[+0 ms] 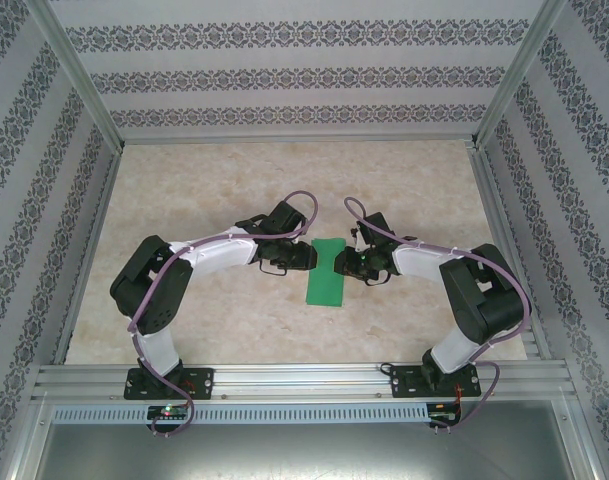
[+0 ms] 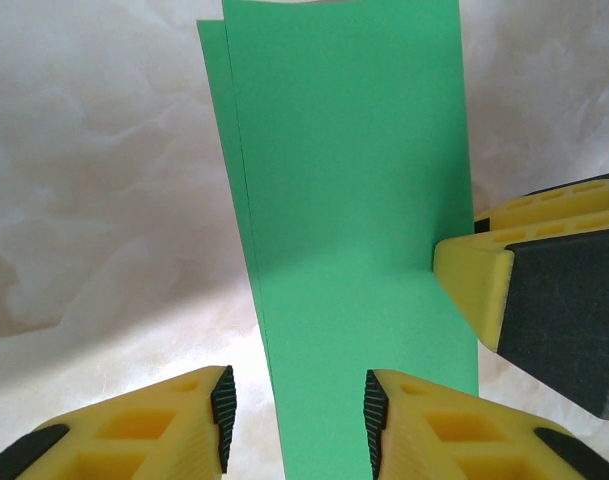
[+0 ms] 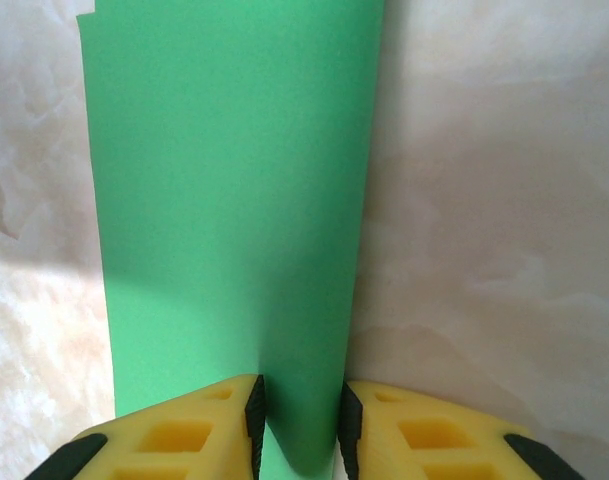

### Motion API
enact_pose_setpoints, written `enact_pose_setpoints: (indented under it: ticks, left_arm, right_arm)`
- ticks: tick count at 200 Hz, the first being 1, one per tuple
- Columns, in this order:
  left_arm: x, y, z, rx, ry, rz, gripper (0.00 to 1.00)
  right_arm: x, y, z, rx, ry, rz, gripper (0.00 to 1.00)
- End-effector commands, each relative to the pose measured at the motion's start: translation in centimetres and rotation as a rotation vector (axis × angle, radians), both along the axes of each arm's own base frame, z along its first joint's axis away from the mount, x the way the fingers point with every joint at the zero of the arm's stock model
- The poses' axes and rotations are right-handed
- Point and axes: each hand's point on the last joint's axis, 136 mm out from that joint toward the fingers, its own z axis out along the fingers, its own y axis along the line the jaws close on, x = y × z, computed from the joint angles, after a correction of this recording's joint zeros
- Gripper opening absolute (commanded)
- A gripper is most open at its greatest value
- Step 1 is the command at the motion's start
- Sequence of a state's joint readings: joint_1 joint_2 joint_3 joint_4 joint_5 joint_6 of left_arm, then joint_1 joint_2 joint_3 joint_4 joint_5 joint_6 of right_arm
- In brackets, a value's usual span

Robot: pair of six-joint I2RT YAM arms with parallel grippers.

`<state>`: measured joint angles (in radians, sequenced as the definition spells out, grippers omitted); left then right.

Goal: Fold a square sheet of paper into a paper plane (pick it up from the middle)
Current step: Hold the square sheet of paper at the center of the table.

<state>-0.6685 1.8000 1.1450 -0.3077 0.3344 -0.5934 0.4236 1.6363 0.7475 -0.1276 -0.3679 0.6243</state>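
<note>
The square sheet of paper is bright green and folded into a narrow two-layer strip that lies on the table between both grippers. My left gripper is at its left side and stands open. In the left wrist view the strip has its left edge running between the spread pads of that gripper. My right gripper is at the strip's right side. In the right wrist view the rounded fold edge of the strip rises between the pads of this gripper, which are partly open. One of its yellow fingers touches the strip's right edge.
The table is pale marble-patterned. Patterned walls and metal frame posts enclose it on three sides. An aluminium rail carries the arm bases along the near edge.
</note>
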Motion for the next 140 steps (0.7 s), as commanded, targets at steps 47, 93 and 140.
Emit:
enact_pose_setpoints:
  ticks: [47, 93, 140]
  left_arm:
    - [-0.5, 0.0, 0.7, 0.0, -0.01, 0.003, 0.42]
    - [-0.4, 0.5, 0.9, 0.016, -0.022, 0.014, 0.42]
    - [-0.3, 1.4, 1.7, 0.02, -0.041, 0.041, 0.42]
  right_arm:
    - [-0.1, -0.2, -1.9, -0.101, -0.018, 0.058, 0.29]
    - [-0.1, -0.1, -2.0, -0.108, -0.019, 0.061, 0.29]
    - [0.0, -0.1, -2.1, -0.122, -0.024, 0.072, 0.3]
